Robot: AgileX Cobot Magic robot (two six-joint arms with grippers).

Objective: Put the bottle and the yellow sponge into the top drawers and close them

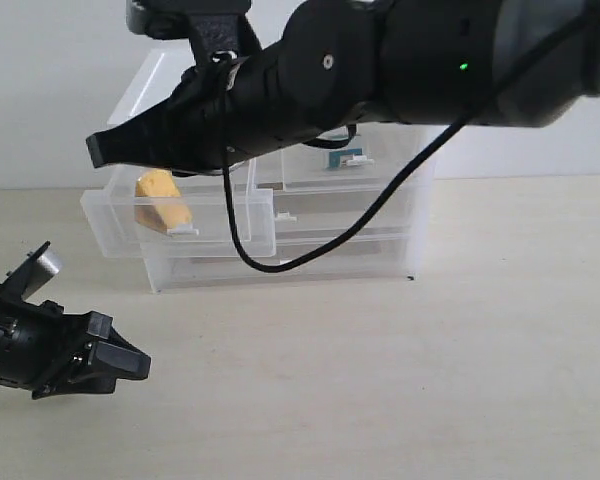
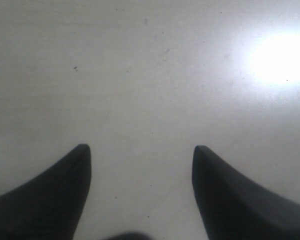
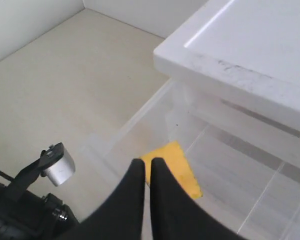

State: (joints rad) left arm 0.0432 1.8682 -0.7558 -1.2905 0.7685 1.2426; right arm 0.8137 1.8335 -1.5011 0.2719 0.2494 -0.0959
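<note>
The yellow sponge (image 1: 163, 201) lies inside the left top drawer (image 1: 113, 222), which is pulled out of the clear cabinet. In the right wrist view the sponge (image 3: 180, 170) shows just beyond my right gripper (image 3: 147, 162). That gripper (image 1: 98, 150) hovers above the open drawer, shut on nothing. A teal label of the bottle (image 1: 342, 157) shows through the right top drawer (image 1: 310, 172), which looks pushed in; my arm hides most of it. My left gripper (image 1: 130, 362) rests low at the front left, and its fingers (image 2: 80, 160) stand open over bare table.
The clear cabinet (image 1: 400, 235) stands at the back against a white wall, with its white top (image 3: 250, 45). My right arm and its black cable (image 1: 242, 250) cross in front of it. The right arm's camera (image 3: 57, 164) sits near the open drawer.
</note>
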